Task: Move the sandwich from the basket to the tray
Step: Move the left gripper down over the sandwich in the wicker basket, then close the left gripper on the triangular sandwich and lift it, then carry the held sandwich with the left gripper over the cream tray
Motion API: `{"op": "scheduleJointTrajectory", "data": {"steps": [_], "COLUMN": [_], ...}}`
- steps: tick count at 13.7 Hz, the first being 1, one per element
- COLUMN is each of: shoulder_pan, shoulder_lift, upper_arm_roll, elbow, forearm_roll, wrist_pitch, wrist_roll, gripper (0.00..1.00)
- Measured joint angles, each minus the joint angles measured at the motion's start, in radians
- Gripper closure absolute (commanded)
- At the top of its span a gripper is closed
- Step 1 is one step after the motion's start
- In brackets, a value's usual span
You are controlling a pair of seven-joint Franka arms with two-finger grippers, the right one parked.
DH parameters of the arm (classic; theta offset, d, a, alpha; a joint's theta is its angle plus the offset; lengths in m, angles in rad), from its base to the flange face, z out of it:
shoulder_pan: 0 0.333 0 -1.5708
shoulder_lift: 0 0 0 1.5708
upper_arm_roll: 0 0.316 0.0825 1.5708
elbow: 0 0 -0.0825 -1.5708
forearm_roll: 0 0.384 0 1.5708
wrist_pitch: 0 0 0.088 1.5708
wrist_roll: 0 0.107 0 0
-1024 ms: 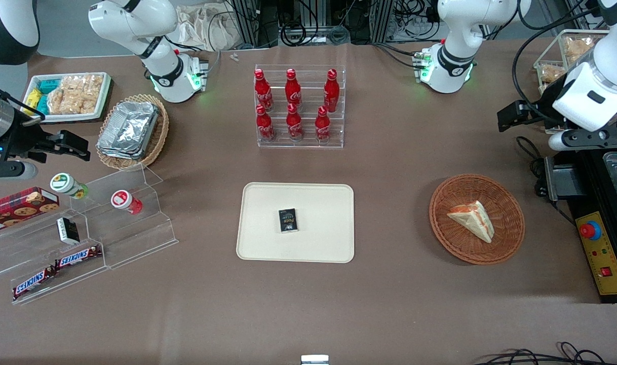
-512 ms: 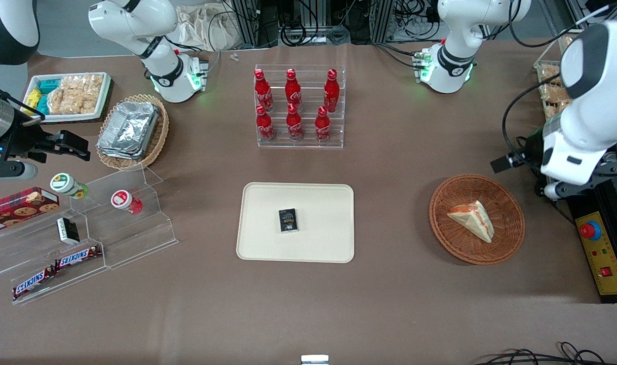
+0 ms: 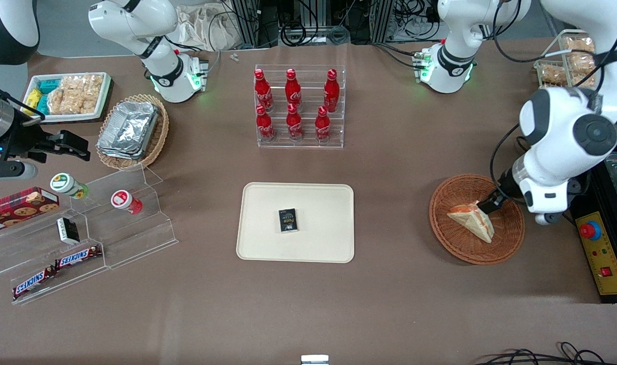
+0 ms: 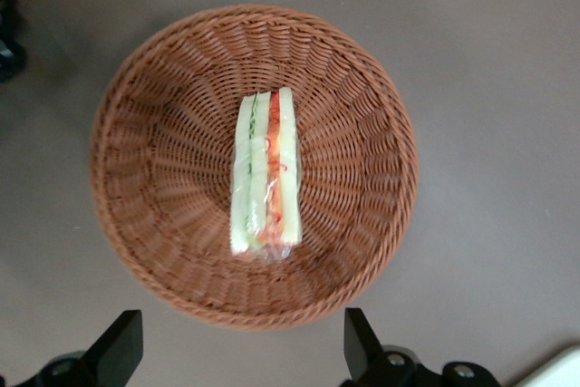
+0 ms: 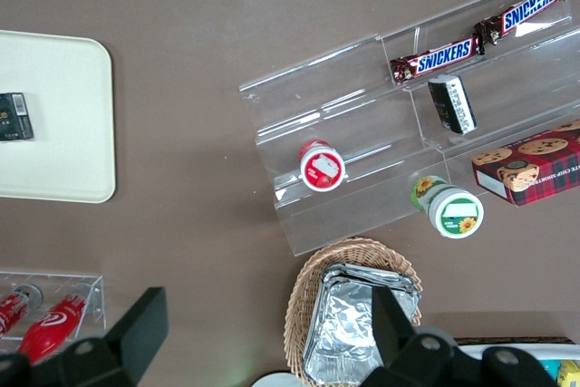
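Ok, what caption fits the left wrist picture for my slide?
Open hand hovering over the wrapped sandwich lying in the round wicker basket.

I see six red bottles in a clear rack | foil containers in tan basket | Snickers bars on clear shelf | cookie box nearby
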Motion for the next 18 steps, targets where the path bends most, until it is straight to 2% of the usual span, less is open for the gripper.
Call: {"op": "scheduleJointTrajectory", "data": {"steps": [6, 7, 8, 9, 15, 18], "shoulder_pan": [0.0, 0.0, 0.0, 0.0, -0.001, -0.009], "shoulder_lift": [0.189, 0.205, 0.218, 0.226, 0.189, 0.071], "upper_arm_roll": [0.006, 0.011, 0.018, 0.024, 0.028, 0.009], "elbow": [-0.026, -0.044, -0.058, -0.064, -0.049, 0.013], "forearm_roll": [0.0, 0.0, 0.0, 0.0, 0.0, 0.0], "wrist_pitch": [0.192, 0.235, 0.266, 0.278, 0.263, 0.032], "wrist_roll": [-0.059, -0.061, -0.061, -0.061, -0.061, -0.061], "gripper": [0.02, 0.33, 0.79, 1.0, 1.0, 1.0]}}
